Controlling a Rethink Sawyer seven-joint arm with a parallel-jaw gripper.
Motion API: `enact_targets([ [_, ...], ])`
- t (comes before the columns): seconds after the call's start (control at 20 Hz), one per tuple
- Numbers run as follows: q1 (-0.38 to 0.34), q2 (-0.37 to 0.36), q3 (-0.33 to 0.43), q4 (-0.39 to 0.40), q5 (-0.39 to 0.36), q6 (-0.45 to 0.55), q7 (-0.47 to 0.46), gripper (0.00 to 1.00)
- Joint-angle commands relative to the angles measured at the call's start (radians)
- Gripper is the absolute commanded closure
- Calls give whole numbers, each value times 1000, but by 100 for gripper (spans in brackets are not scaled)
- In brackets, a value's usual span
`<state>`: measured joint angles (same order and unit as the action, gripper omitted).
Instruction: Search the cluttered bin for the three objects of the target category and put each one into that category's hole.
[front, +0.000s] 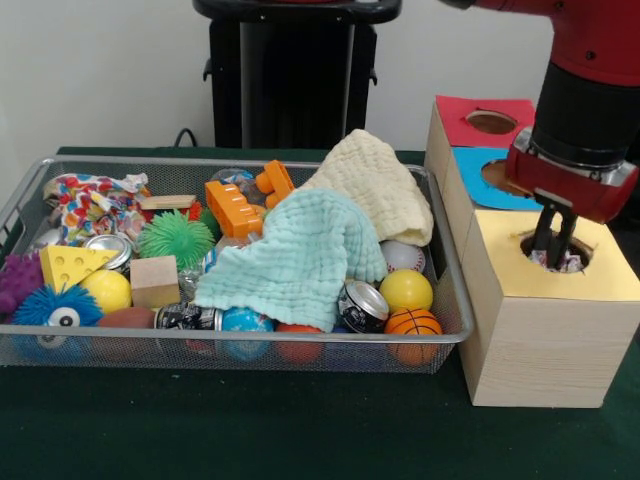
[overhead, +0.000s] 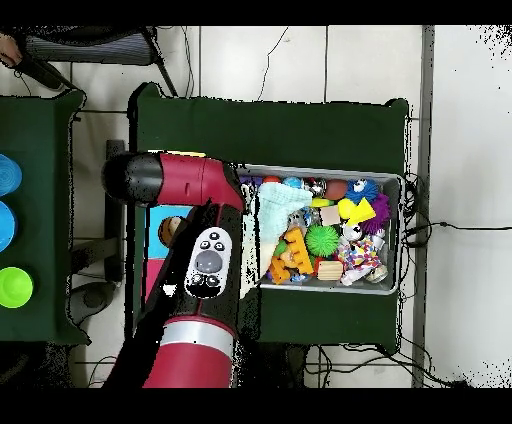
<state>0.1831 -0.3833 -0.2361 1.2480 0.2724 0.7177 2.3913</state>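
My arm reaches over the yellow-topped box (front: 545, 325) beside the bin (front: 452, 300). My hand (front: 553, 252) dips into its hole, clenched on a crumpled patterned item (front: 567, 264). I judge this the drop-off step; next comes letting go.

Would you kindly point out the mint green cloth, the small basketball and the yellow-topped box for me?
mint green cloth (front: 300, 255): front view, middle of its draped top.
small basketball (front: 412, 323): front view, centre of the ball.
yellow-topped box (front: 540, 335): front view, its bare wooden front wall.
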Motion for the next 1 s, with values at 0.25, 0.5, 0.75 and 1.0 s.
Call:
enact_targets([
  [0.25,-36,133,149,131,65,-47,143,100],
  [0.5,-35,206,117,47,48,-8,134,100],
  [0.75,-35,217,99,3,40,28,133,100],
  [1.0,-30,140,95,56,37,16,123,100],
])
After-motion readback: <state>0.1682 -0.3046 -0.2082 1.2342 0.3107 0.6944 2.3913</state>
